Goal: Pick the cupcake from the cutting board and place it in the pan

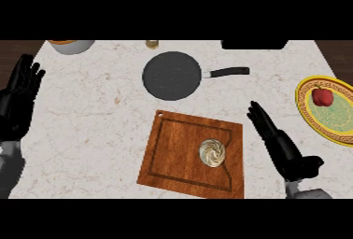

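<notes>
Head view, steep look down on a pale marble counter (89, 121). Wooden cutting board (189, 156) lies low centre, slightly skewed. Cupcake (212, 152) sits on the board's right half, upright, swirled cream top facing the camera, untouched. Dark pan (172, 75) lies beyond the board toward the far edge, apart from it, handle (228, 72) pointing right.

Right hand (279, 144) hangs just beside the board's right edge, fingers straight and together, tips pointing away from the robot, thumb out to the side. It holds nothing and is near the cupcake but not touching it. Left hand (17, 100) rests at the view's left edge, fingers straight and slightly spread, also carrying nothing.

Other items: a yellow-rimmed plate (307, 114) at the right edge with a red pepper-like object (322, 96) on it; a grey bowl (72, 46) at far left; a small gold object (151, 44) at the far edge, too small to identify; a dark object (254, 45) at the far right, cut off.

Step in hand, as I judge it: the reach and grasp, not yet made. To do it well, the right hand should move left over the board and come down with thumb and fingers either side of the cupcake's base, not onto the soft top. Close only once centred. Then lift straight up to clear the board, carry forward and slightly left, and lower into the pan's middle, staying off the handle.
</notes>
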Robot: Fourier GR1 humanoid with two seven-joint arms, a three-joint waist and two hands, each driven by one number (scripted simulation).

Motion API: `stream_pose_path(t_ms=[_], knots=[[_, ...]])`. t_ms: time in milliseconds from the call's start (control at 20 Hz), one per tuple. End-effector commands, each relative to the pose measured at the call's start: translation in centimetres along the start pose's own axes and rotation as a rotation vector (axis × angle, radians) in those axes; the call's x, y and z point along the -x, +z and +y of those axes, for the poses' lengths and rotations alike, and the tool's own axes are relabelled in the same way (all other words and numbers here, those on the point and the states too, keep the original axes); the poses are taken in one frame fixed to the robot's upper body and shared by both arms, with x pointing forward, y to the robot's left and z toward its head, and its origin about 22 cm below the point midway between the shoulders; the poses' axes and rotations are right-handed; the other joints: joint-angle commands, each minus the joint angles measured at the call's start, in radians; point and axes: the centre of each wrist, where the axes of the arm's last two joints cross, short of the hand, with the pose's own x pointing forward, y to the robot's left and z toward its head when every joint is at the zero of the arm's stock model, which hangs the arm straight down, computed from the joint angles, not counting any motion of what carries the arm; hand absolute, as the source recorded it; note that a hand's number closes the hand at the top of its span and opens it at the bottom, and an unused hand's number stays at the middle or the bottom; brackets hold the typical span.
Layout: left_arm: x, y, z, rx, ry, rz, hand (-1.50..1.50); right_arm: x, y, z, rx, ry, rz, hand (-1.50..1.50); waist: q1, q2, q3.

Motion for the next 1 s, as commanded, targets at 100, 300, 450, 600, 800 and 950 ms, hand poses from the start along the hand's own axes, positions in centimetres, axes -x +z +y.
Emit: stream_pose_path(t_ms=[100, 300, 450, 600, 800, 950], knots=[[0.4, 1.8, -2.9, 0.164, -0.043, 0.058, 0.00, -1.8, -5.2, -1.7, 0.001, 0.064, 0.133, -1.50, 0.017, 0.025, 0.010], [0.8, 2.0, -5.3, 0.286, -0.062, 0.128, 0.00, -3.3, -4.8, -8.0, 0.016, 0.706, 0.302, -1.50, 0.036, 0.041, -0.021], [0.6, 2.4, -8.0, 0.355, -0.080, 0.158, 0.00, 0.5, -6.2, -2.7, 0.159, 0.660, 0.274, 1.50, 0.023, 0.033, 0.011], [0.0, 4.3, -8.0, 0.347, -0.051, 0.185, 0.00, 3.8, -4.7, -0.1, 0.241, 0.560, 0.231, -1.50, 0.014, 0.023, 0.011], [-0.8, 4.0, -7.9, 0.337, -0.076, 0.218, 0.00, 2.2, -4.1, 0.6, 0.066, 0.592, 0.315, -1.50, -0.002, 0.020, 0.009], [0.7, 4.3, -7.7, 0.337, -0.075, 0.199, 0.00, -0.1, -6.0, 1.5, -0.030, 0.770, 0.438, -1.50, 0.004, 0.019, 0.007]])
